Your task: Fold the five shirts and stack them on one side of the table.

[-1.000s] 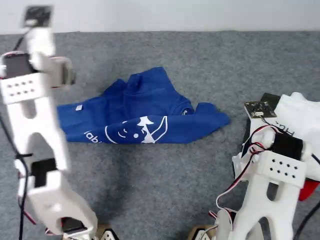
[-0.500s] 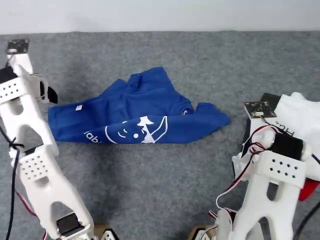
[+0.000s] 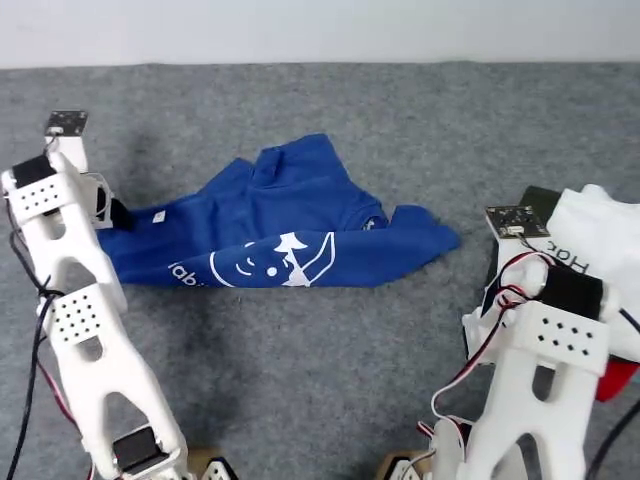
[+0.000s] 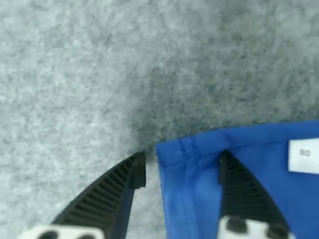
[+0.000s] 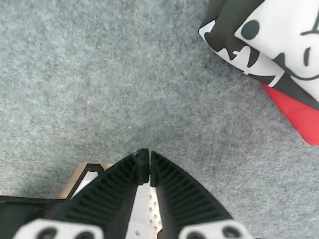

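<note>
Because the blue shirt [image 3: 290, 225] is soft, light cloth, it will likely sag and drag on the grey felt [image 3: 330, 340] rather than slide. A pinch at the stitched hem corner, where the fabric is doubled, looks the firmest hold. It lies half-folded mid-table. The left gripper [image 4: 182, 164] is spread open astride that corner, one finger over cloth and one over felt. The right gripper [image 5: 144, 160] is closed and empty near the folded stack [image 3: 600, 235] at the table's right side.

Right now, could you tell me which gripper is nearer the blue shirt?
Left. The left gripper is open astride a corner of the blue shirt; the right gripper is shut by the folded stack, clear of that shirt.
</note>
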You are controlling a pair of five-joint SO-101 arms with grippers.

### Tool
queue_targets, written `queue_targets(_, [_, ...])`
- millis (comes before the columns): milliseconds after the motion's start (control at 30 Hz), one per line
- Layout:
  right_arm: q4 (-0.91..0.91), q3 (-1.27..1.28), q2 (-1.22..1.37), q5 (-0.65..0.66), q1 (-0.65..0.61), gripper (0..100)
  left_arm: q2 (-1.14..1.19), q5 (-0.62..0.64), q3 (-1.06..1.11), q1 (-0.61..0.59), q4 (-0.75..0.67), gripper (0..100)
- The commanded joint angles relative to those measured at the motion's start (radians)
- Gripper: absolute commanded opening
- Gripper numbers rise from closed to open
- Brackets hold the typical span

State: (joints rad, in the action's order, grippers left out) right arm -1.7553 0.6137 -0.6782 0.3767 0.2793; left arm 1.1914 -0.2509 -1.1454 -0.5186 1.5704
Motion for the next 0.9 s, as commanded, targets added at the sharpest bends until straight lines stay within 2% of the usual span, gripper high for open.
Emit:
queue_targets(0, [-0.018,-0.006,-0.021,-0.005,-0.008,0.9,0.049,-0.015,-0.005,0.002,-0.048,18])
queue_targets(100, [-0.018,-0.006,-0.021,-0.005,-0.008,0.9,0.078,-0.046,-0.005,0.02,-0.052,13])
queue_targets(233, [-0.018,-0.006,-0.021,-0.005,-0.008,0.9,0.08,-0.13,-0.007,0.054,-0.026,0])
queue_targets(467, [-0.002,-0.015,-0.022,-0.003,-0.008,0.9,-0.017,-0.13,-0.18,0.075,0.189,0])
queue_targets(600, [0.016,-0.054,-0.021,-0.005,-0.008,0.9,-0.123,-0.075,-0.237,0.064,0.187,0])
queue_targets(733, [0.021,-0.16,-0.019,-0.008,-0.01,0.9,-0.305,-0.055,-0.142,0.068,0.187,0])
queue_targets(867, [0.021,-0.245,-0.013,-0.002,-0.019,0.9,-0.562,-0.054,0.125,0.08,0.187,0])
